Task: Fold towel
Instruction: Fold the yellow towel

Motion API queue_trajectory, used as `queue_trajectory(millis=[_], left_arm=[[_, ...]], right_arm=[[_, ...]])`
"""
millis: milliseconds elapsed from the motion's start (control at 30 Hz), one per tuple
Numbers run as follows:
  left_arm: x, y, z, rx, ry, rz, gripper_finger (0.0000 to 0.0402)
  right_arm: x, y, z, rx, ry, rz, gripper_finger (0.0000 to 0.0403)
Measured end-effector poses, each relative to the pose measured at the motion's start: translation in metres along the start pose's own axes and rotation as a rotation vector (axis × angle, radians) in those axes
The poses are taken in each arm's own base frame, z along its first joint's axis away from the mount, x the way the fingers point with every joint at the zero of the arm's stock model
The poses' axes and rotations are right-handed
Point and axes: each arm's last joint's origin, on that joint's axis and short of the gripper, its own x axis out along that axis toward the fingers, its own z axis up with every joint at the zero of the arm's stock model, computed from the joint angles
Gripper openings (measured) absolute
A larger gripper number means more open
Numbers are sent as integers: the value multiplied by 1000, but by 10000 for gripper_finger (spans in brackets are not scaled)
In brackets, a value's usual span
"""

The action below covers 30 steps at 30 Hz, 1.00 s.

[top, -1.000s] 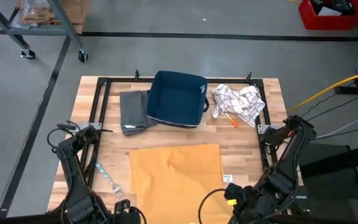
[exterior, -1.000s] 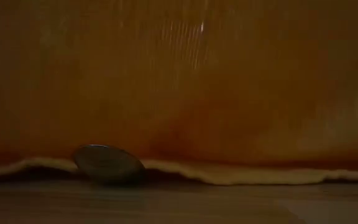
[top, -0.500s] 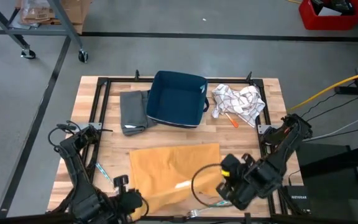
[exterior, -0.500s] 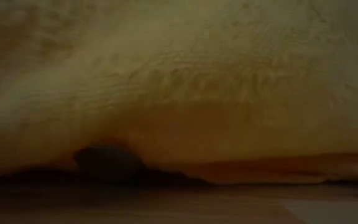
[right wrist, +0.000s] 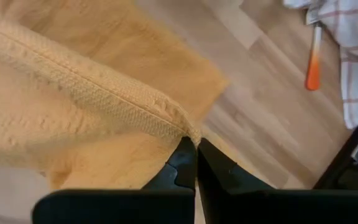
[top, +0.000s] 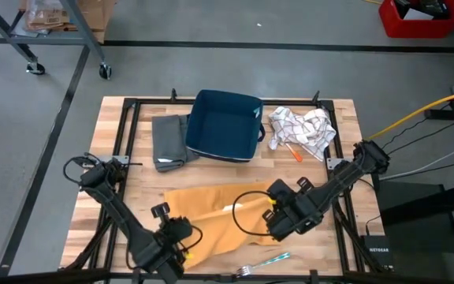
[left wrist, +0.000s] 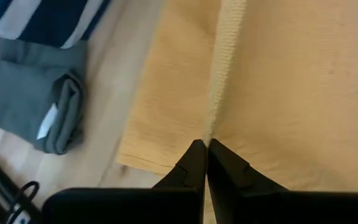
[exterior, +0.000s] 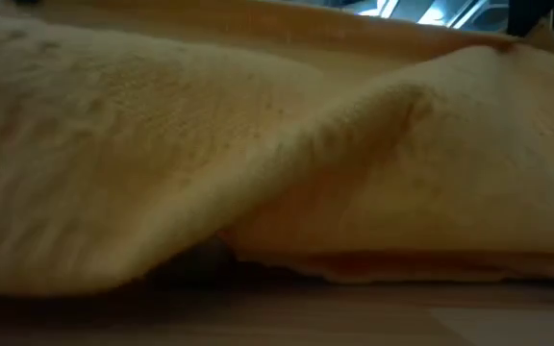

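Table (top: pixel 319 170): a wooden top with a black frame around it; all the things lie on it.
Yellow towel (top: pixel 211 207): it lies on the near half of the table, between the two arms. Its near edge is lifted and partly turned over toward the far side. In the low view the cloth fills almost the whole picture (exterior: pixel 258 173).
Blue bin (top: pixel 225 125): at the far middle of the table.
Checked cloth (top: pixel 302 128): crumpled, to the right of the bin.
Grey cloth (top: pixel 169 141): folded, just left of the bin, touching it.
Left gripper (left wrist: pixel 205 149): over the near left corner of the towel, fingers closed tight on the towel hem.
Right gripper (right wrist: pixel 195 148): over the near right part of the towel, fingers pinched together on its thick edge.
Fork (top: pixel 263 263): on the wood near the front edge, apart from the towel.
Orange pen (top: pixel 293 151): beside the checked cloth.
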Motion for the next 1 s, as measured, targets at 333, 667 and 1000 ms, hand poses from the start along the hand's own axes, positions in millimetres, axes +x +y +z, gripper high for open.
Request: queue_trajectory(millis=[333, 667, 1000], left_arm=[[16, 36, 15, 91, 37, 63, 0], [49, 51, 16, 236, 103, 169, 0], [75, 56, 4, 257, 141, 245, 0]], right_arm=[[9, -5, 26, -59, 14, -26, 5], [20, -13, 56, -97, 23, -47, 5], [62, -13, 67, -64, 54, -36, 5]])
